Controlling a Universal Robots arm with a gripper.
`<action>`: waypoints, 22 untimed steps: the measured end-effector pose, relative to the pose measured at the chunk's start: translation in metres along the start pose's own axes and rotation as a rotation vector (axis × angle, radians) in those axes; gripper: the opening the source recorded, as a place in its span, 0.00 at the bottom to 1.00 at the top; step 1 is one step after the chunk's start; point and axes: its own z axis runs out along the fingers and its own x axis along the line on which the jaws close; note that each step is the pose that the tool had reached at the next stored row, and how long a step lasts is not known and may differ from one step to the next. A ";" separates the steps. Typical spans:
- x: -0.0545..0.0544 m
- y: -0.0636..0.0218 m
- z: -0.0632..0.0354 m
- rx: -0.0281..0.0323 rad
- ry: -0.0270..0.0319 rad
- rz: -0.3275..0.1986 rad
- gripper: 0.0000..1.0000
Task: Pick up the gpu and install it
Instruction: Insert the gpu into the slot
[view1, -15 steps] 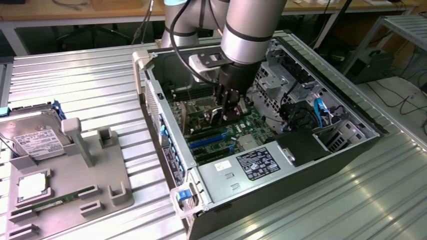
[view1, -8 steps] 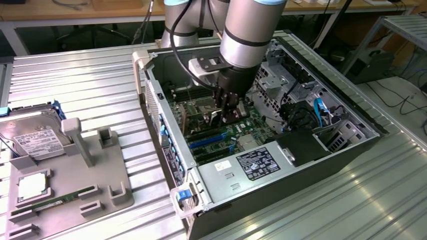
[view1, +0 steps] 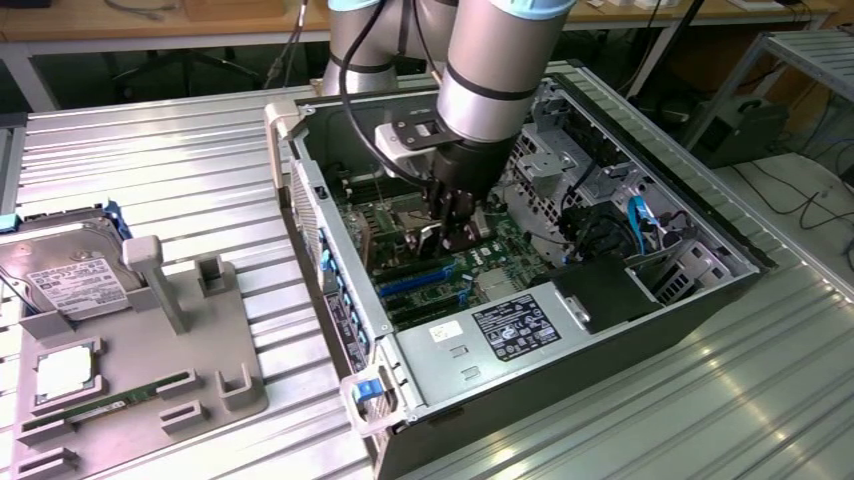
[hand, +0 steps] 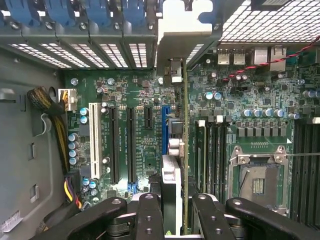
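Labels on power supply (view1: 514, 328) and hard drive (view1: 70, 280) cannot be read.

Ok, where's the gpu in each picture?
Exterior view: the gpu is inside the computer case, held by the gripper.
Wrist view: the gpu is seen edge-on, clamped in the gripper.
Shared landmark: the blue slot on the motherboard.

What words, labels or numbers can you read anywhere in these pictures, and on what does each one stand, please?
None can be read for certain.
Hard drive, white label: print too small to read.
Power supply, black label: print too small to read.
Motherboard, white lettering: too blurred to read.
Graphics card: no lettering visible.
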 end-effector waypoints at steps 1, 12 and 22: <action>0.000 0.0000 0.0007 -0.0001 0.0001 0.000 0.28; 0.001 0.0009 0.0099 -0.0001 0.0002 0.000 0.28; 0.002 0.0025 0.0189 -0.0002 0.0003 0.001 0.28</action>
